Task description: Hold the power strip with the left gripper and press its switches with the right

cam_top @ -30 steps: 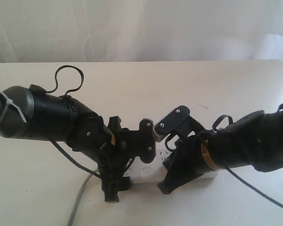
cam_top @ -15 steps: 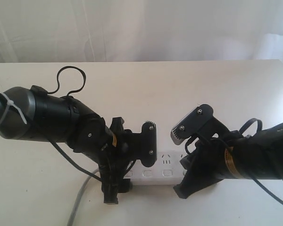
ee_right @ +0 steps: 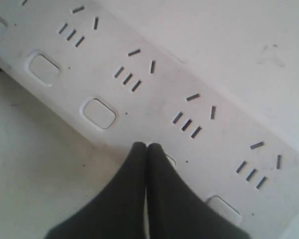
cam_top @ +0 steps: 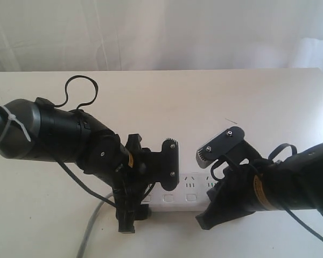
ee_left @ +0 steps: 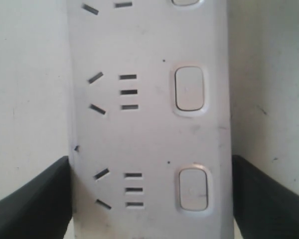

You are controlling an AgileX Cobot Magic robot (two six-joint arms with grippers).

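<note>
The white power strip lies on the table, mostly hidden under both arms. My left gripper straddles it near the cord end. In the left wrist view the strip fills the gap of the left gripper, with both black jaws against its long sides. Two switches show there, untouched. My right gripper is shut. In the right wrist view the right gripper rests its joined tips on one switch of the strip, covering it; a neighbouring switch is uncovered.
The grey cord runs off the strip towards the front left of the white table. A white curtain hangs behind the table's far edge.
The right gripper has moved rightwards along the strip and then dropped slightly onto it. The left arm and the strip have stayed where they were.
</note>
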